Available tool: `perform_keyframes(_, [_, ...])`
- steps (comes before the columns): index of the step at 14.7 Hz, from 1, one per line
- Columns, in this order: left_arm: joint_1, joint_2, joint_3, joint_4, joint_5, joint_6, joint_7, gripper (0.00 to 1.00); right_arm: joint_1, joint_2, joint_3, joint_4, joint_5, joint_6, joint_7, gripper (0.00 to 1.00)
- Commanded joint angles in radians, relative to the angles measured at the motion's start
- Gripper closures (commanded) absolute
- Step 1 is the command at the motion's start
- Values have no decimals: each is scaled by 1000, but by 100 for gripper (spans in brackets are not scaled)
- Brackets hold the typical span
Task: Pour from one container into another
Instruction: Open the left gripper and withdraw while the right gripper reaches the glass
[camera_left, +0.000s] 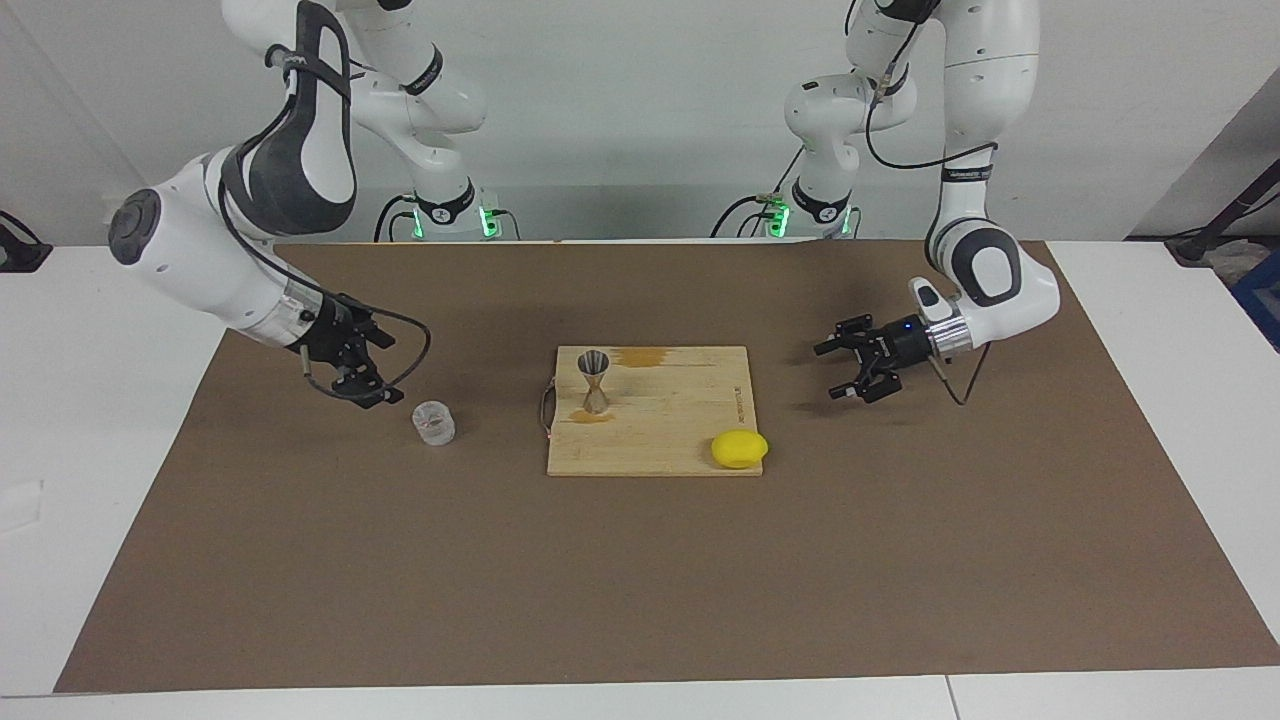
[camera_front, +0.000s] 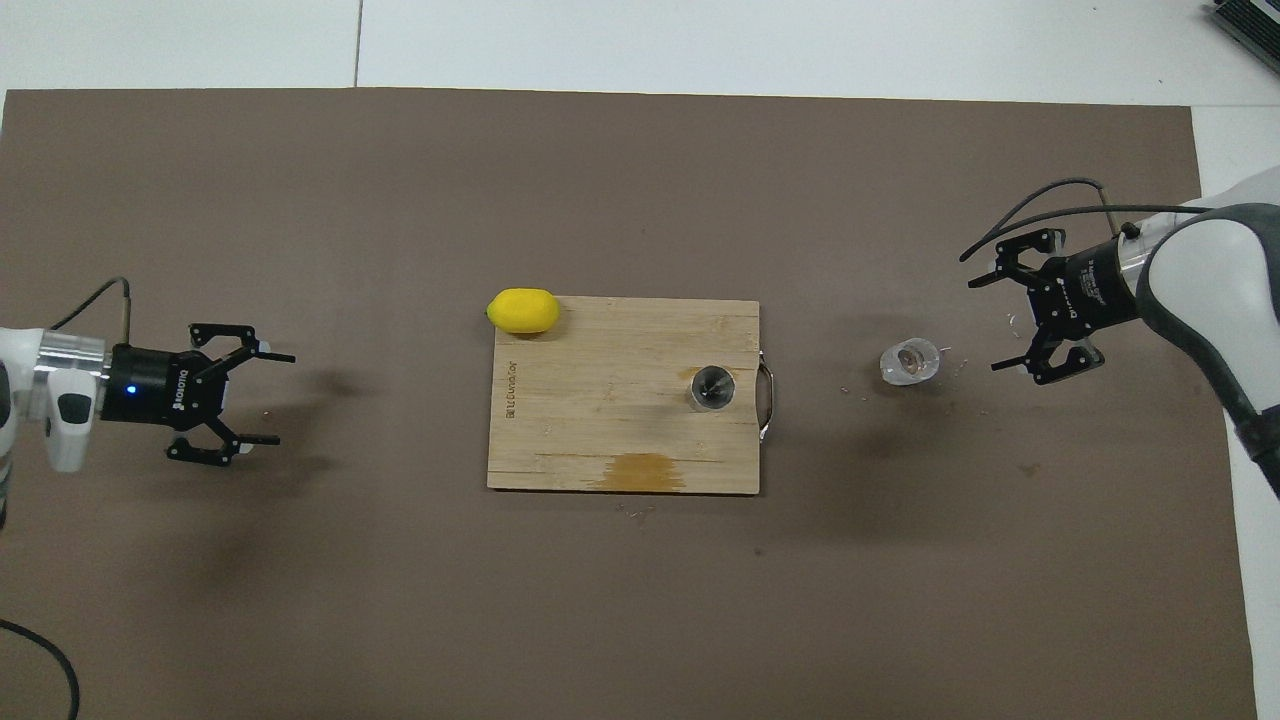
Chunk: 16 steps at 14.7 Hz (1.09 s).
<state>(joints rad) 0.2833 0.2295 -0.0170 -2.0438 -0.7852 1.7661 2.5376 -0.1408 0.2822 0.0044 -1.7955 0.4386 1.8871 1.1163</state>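
Two grippers are in view, both with jaws spread wide and both empty. The right gripper (camera_left: 378, 372) hangs well above the brown mat (camera_left: 640, 580), just beside the clear glass cup (camera_left: 434, 422) on the side toward the right arm's end of the table, fingers pointed at the cup but not touching it. In the overhead view the right gripper (camera_front: 990, 325) shows a clear gap between its fingertips and the glass cup (camera_front: 910, 362).

The cup stands upright on the mat, apart from the wooden cutting board (camera_left: 660, 440), toward the right arm's end. Small pale flecks lie on the mat around it.

The metal jigger (camera_left: 594, 382) stands upright on the board, near the edge that carries a metal handle (camera_left: 546, 408), the edge closest to the cup. From above, the jigger (camera_front: 713, 388) shows its open upper cone. A darker stain (camera_front: 637, 471) marks the board's edge nearest the robots.

A yellow lemon (camera_left: 739, 449) rests at the board's corner farthest from the robots, toward the left arm's end, partly over the edge.

The left gripper (camera_left: 840, 370) hovers over bare mat, well apart from the board, fingers pointed toward it. Overhead, the left gripper (camera_front: 270, 398) is likewise clear of everything.
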Motion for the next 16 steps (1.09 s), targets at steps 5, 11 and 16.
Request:
perform_keyframes(5, [76,90,-9,319,328,-148,-125,0,-51,88,9,-108,158,92,-191,0])
perform_keyframes(11, [54,47,-9,517,541,-217,-190,0,-25,72,11,-209,276,193,-196,0])
perform_keyframes(16, [-25,2,-14,519,682,-204,-390,0,-23,60,11,-222,285,182,-197,0])
